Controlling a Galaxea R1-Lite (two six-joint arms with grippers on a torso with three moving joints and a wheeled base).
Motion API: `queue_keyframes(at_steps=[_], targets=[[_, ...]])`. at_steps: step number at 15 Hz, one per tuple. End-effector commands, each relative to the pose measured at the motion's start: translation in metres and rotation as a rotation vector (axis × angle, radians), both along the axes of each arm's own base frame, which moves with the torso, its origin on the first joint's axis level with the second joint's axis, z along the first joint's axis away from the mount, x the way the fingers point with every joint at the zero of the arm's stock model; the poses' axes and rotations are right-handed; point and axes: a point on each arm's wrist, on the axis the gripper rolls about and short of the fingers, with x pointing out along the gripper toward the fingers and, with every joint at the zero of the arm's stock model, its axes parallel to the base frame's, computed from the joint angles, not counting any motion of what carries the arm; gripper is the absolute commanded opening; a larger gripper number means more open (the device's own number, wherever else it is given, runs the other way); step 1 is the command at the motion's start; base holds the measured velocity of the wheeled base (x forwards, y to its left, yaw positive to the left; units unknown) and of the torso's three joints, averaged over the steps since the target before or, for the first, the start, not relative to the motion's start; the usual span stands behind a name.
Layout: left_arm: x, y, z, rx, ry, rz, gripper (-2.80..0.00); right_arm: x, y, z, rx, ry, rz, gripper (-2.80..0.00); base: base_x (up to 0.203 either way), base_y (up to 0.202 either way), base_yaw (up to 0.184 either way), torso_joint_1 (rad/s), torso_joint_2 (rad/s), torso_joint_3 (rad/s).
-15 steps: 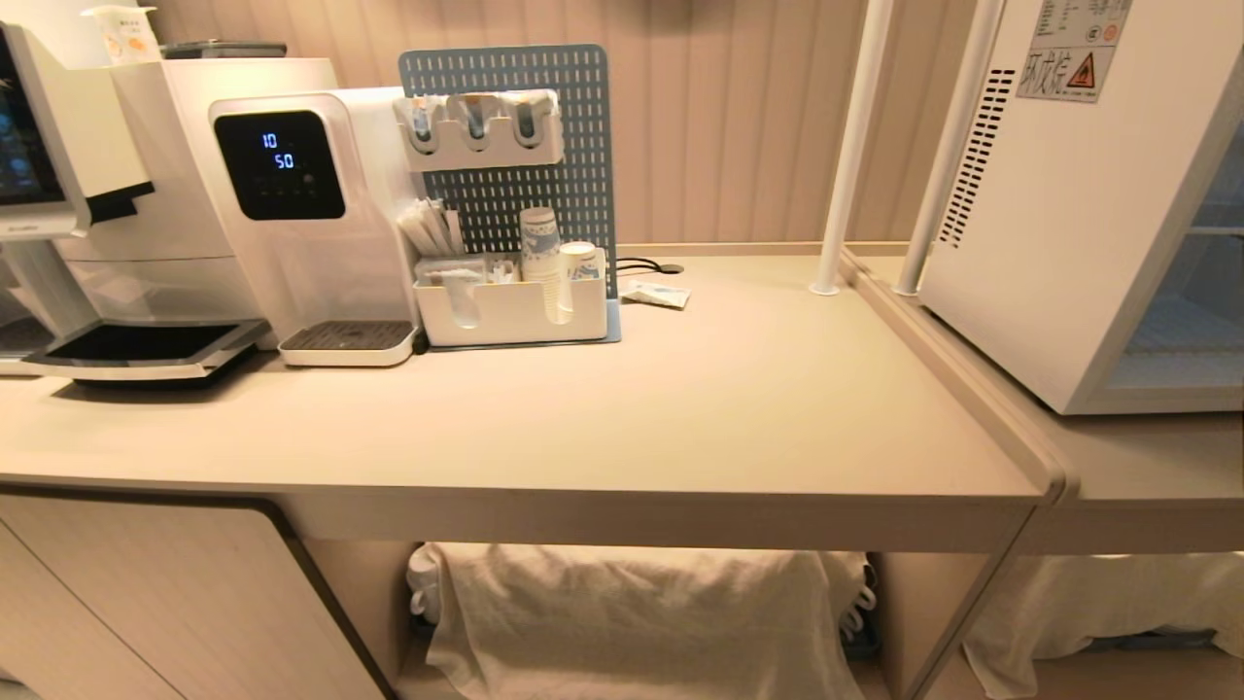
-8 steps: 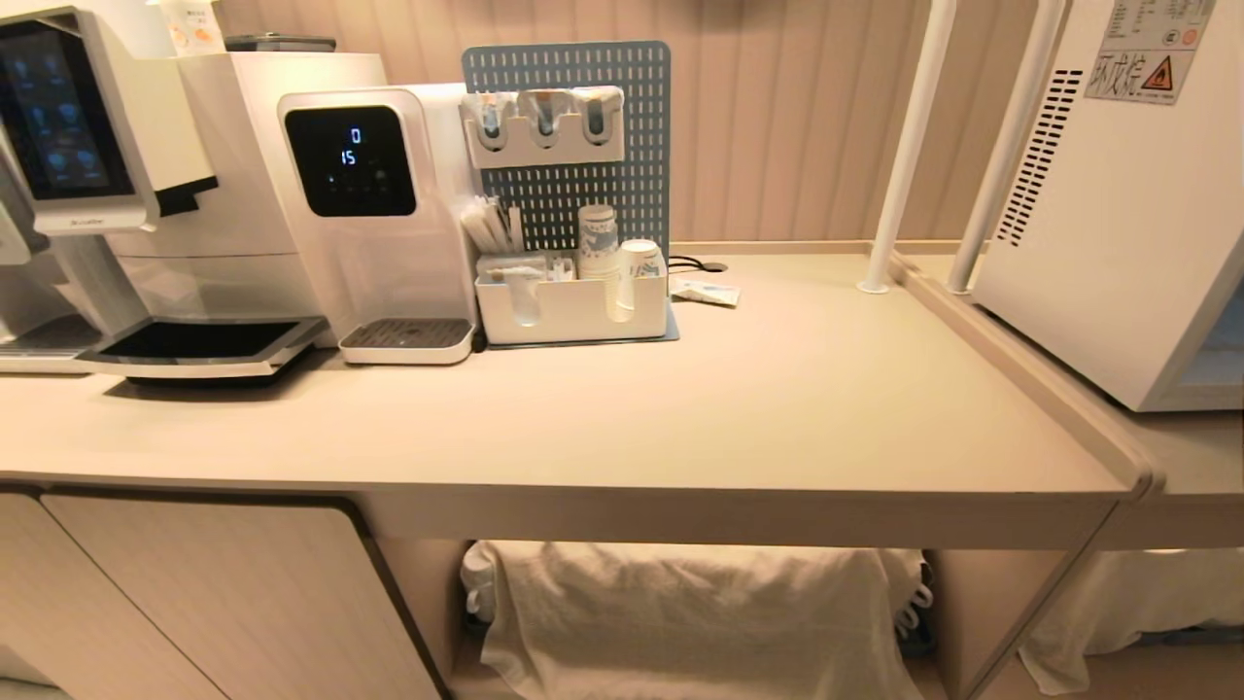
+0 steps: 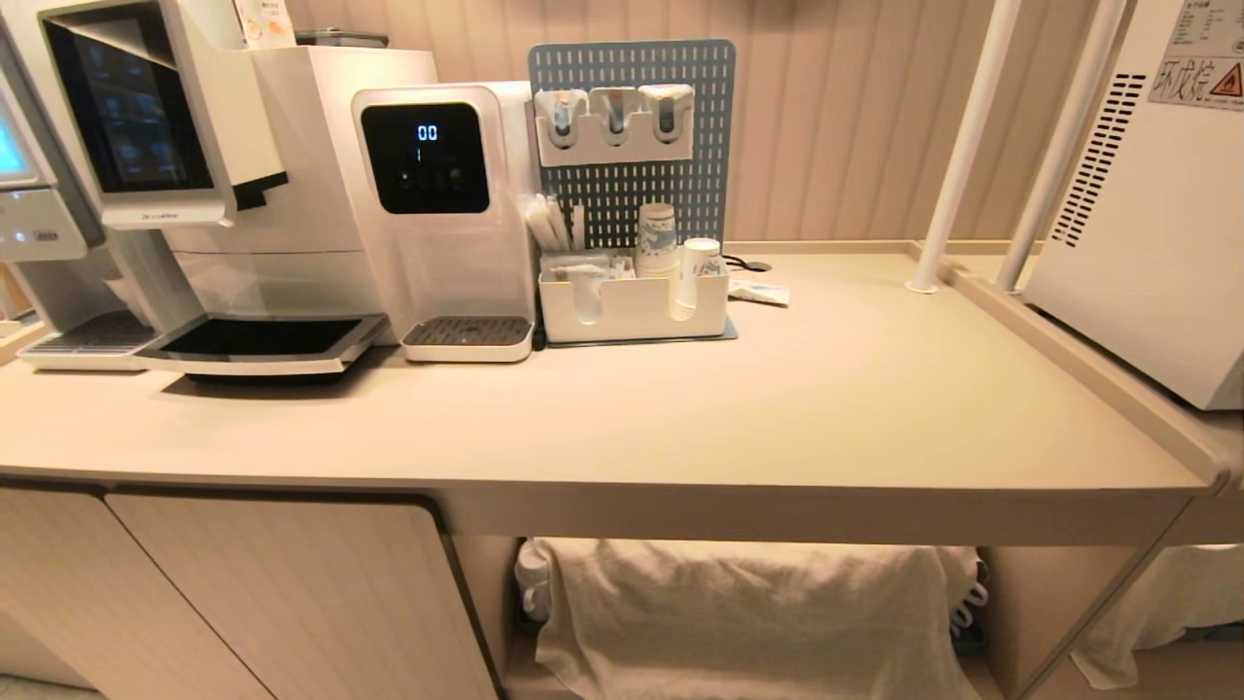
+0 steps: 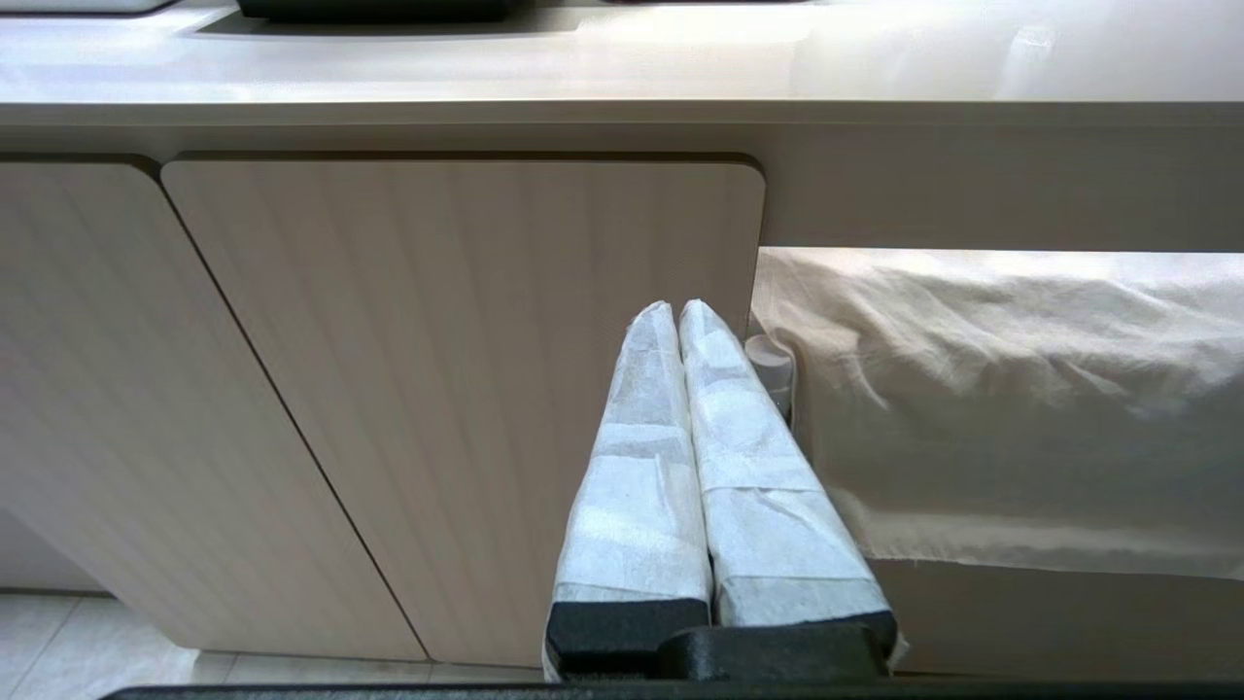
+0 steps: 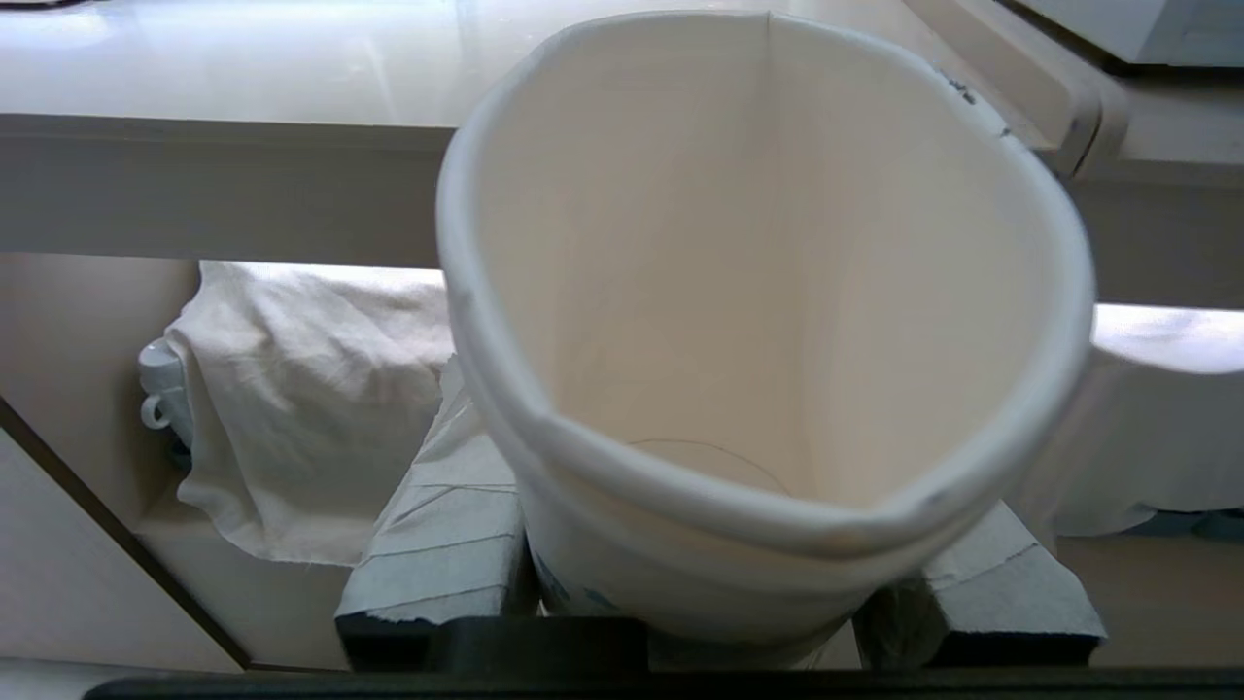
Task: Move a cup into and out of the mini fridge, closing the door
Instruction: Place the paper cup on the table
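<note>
Right gripper [image 5: 719,603] clamped on the cup [image 5: 758,321], its rim squeezed out of round between 2 tape-wrapped fingers [image 5: 437,554], below the counter edge [image 5: 224,185]. Left gripper [image 4: 677,321] pressed shut and empty, before a cabinet door [image 4: 437,369]. Mini fridge [image 3: 1157,224] at the far right, past a raised divider.

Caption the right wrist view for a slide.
Right gripper clamps the empty cup below the counter edge.
</note>
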Motion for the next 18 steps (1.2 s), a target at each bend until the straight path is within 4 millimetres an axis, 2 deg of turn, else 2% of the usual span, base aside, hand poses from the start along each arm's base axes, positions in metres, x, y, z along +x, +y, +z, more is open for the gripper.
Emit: queue_keyframes(at_steps=[1,3,5,6,8,10,13,16,18], targets=[[0.0,0.0,0.0,0.0,-0.001,0.0,-2.8,-0.002,0.0,0.006,0.029,-0.017,-0.005,-2.8,0.0,0.0,0.0,0.0,0.0,0.0],[0.0,0.0,0.0,0.0,-0.001,0.0,-2.8,-0.01,0.0,0.042,0.041,-0.053,0.0,-2.8,0.0,0.0,0.0,0.0,0.0,0.0],[0.0,0.0,0.0,0.0,-0.001,0.0,-2.8,-0.01,0.0,0.098,0.064,-0.016,0.017,-2.8,0.0,0.0,0.0,0.0,0.0,0.0],[0.0,0.0,0.0,0.0,-0.001,0.0,-2.8,-0.003,0.0,0.134,0.074,0.016,0.025,-2.8,0.0,0.0,0.0,0.0,0.0,0.0],[0.0,0.0,0.0,0.0,-0.001,0.0,-2.8,0.031,0.001,0.189,0.093,0.142,0.029,-2.8,0.0,0.0,0.0,0.0,0.0,0.0],[0.0,0.0,0.0,0.0,-0.001,0.0,-2.8,0.081,0.002,0.22,0.139,0.303,0.027,-2.8,0.0,0.0,0.0,0.0,0.0,0.0],[0.0,0.0,0.0,0.0,-0.001,0.0,-2.8,0.159,0.009,0.222,0.268,0.601,0.042,-2.8,0.0,0.0,0.0,0.0,0.0,0.0],[0.0,0.0,0.0,0.0,-0.001,0.0,-2.8,0.226,0.025,0.2,0.412,0.832,0.074,-2.8,0.0,0.0,0.0,0.0,0.0,0.0],[0.0,0.0,0.0,0.0,-0.001,0.0,-2.8,0.267,0.033,0.182,0.415,0.895,0.112,-2.8,0.0,0.0,0.0,0.0,0.0,0.0]])
